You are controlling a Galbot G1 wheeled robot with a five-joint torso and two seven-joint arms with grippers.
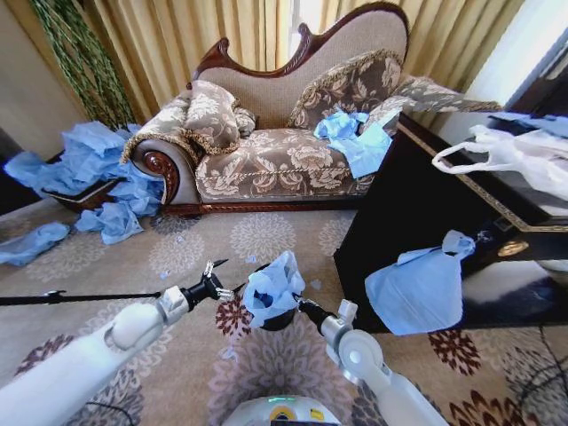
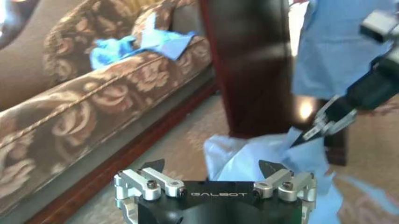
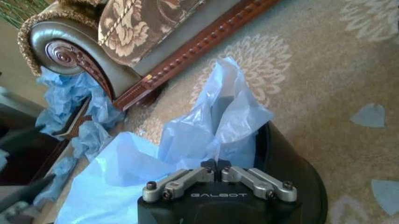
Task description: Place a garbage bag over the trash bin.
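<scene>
The light blue garbage bag (image 1: 272, 288) stands crumpled up out of the small black trash bin (image 1: 282, 321) on the carpet in front of me. My right gripper (image 1: 291, 307) reaches in from the right and is shut on a fold of the garbage bag (image 3: 212, 126) just above the bin's rim (image 3: 293, 172). My left gripper (image 1: 228, 277) hovers open just left of the bag, not touching it. In the left wrist view the open left gripper (image 2: 212, 165) faces the bag (image 2: 262, 156), and beyond it the right gripper (image 2: 309, 134) pinches the plastic.
A patterned sofa (image 1: 284, 160) stands behind, with blue bags (image 1: 355, 138) on its seat. A dark cabinet (image 1: 399, 213) is close on the right, carrying a knotted blue bag (image 1: 422, 288) and a white handled bag (image 1: 506, 155). More blue bags (image 1: 89, 169) lie at the left.
</scene>
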